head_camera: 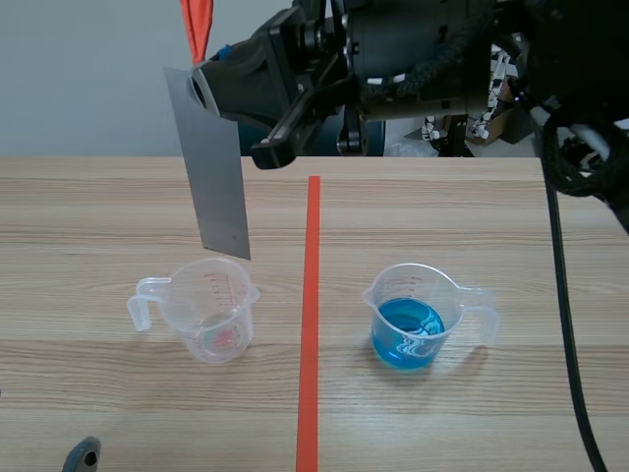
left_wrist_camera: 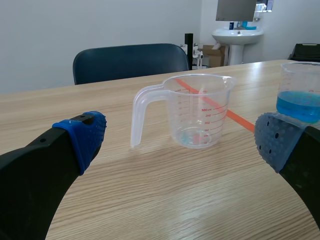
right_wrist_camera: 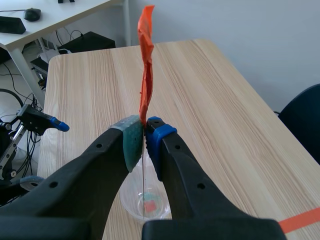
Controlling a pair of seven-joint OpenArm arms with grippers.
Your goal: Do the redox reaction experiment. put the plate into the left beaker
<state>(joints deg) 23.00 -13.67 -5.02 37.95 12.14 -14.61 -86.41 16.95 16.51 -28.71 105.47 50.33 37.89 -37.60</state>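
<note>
Grey sheet metal is what the right tool [head_camera: 201,87] is pinching: its two pads are pressing flat on the upper end of the plate [head_camera: 218,172], just under an orange tab [right_wrist_camera: 145,65] that is sticking up past the fingertips. The plate is hanging nearly upright, leaning slightly, and looks thin, stiff and dull, with straight edges. Its lower edge is hovering just above the far rim of the left beaker [head_camera: 187,297], not yet inside. The step in hand looks like the lowering of the plate into that beaker. The next move is calling for a slow, straight descent with the lower edge going inside the rim. The clear plastic beaker is probably light and could tip or slide if the plate catches its lip. The plate also looks taller than the beaker, so it will likely end up leaning on the rim. The left tool [left_wrist_camera: 180,141] is sitting low at the near left of the counter [head_camera: 98,216], spread wide and holding nothing. The right beaker [head_camera: 391,293], holding blue liquid [head_camera: 408,336], is standing well apart, across the tape line [head_camera: 313,295].
</note>
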